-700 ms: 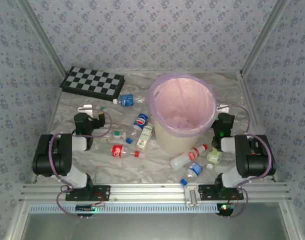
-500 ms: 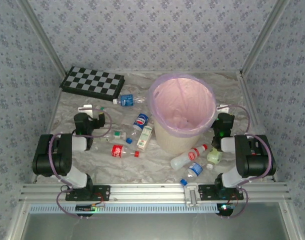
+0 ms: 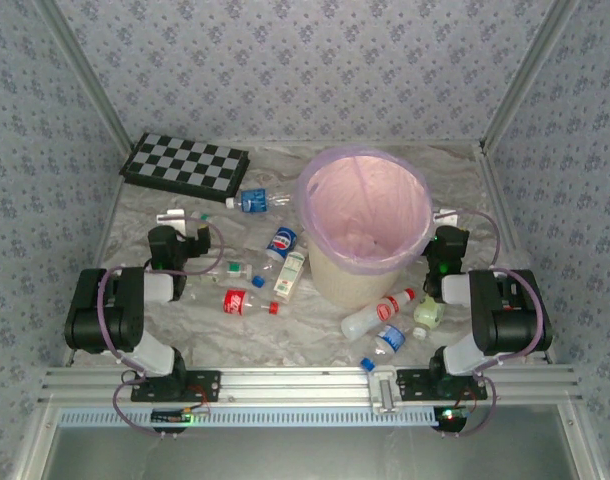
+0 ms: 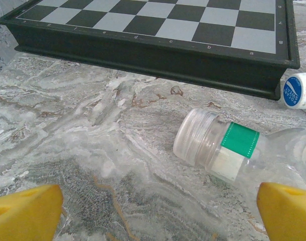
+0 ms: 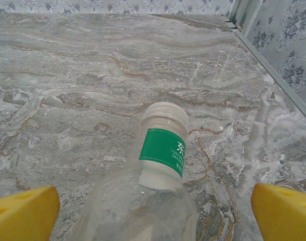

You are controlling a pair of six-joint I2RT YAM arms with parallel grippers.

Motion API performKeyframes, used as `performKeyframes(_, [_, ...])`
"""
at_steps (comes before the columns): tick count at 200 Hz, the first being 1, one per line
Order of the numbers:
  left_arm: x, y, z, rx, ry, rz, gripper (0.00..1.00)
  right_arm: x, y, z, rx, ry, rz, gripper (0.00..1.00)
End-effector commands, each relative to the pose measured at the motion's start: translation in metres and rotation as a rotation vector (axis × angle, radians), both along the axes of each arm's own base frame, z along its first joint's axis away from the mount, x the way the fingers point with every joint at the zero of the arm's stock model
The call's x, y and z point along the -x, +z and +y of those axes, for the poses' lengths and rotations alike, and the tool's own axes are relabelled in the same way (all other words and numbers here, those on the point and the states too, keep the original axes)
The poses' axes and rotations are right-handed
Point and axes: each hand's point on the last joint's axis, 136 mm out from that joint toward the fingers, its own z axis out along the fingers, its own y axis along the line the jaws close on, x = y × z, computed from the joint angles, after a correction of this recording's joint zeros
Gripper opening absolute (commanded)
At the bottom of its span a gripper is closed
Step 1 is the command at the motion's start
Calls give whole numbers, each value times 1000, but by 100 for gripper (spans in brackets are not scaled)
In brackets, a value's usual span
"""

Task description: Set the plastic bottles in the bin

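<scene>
The bin (image 3: 325, 270), a cream bucket lined with a pink bag, stands mid-table. Several plastic bottles lie around it: a blue-capped one (image 3: 255, 200), a Pepsi one (image 3: 281, 242), a red-labelled one (image 3: 247, 302) and another red-labelled one (image 3: 377, 313). My left gripper (image 3: 177, 228) (image 4: 158, 216) is open and low over the table; a clear bottle with a green band (image 4: 228, 145) lies just ahead to its right, untouched. My right gripper (image 3: 446, 232) (image 5: 153, 213) is open, with a clear green-banded bottle (image 5: 158, 165) lying between its wide-apart fingers, cap pointing away.
A black-and-white chequered board (image 3: 185, 165) (image 4: 158, 30) lies at the far left, close ahead of my left gripper. A blue bottle cap (image 4: 298, 90) shows beside it. The enclosure's metal edge (image 5: 273, 75) runs close on my right gripper's right side.
</scene>
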Motion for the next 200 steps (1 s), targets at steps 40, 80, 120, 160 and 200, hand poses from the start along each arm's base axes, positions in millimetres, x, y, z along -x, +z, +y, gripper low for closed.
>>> performKeyframes(40, [-8, 16, 0, 30, 1, -22, 99, -3, 12, -3, -7, -25, -23, 100])
performKeyframes(80, [9, 97, 14, 47, 157, -54, 99, 6, 72, 1, -85, -71, 114, 100])
performKeyframes(120, [48, 148, 11, 238, 244, 49, 99, 71, 117, -41, -174, -398, 281, 100])
performKeyframes(160, [73, 182, -35, 451, 60, 38, 99, 108, 101, -111, -224, -647, 387, 100])
performKeyframes(200, [87, 209, -57, 571, -23, 11, 98, 129, 63, -147, -373, -854, 430, 100])
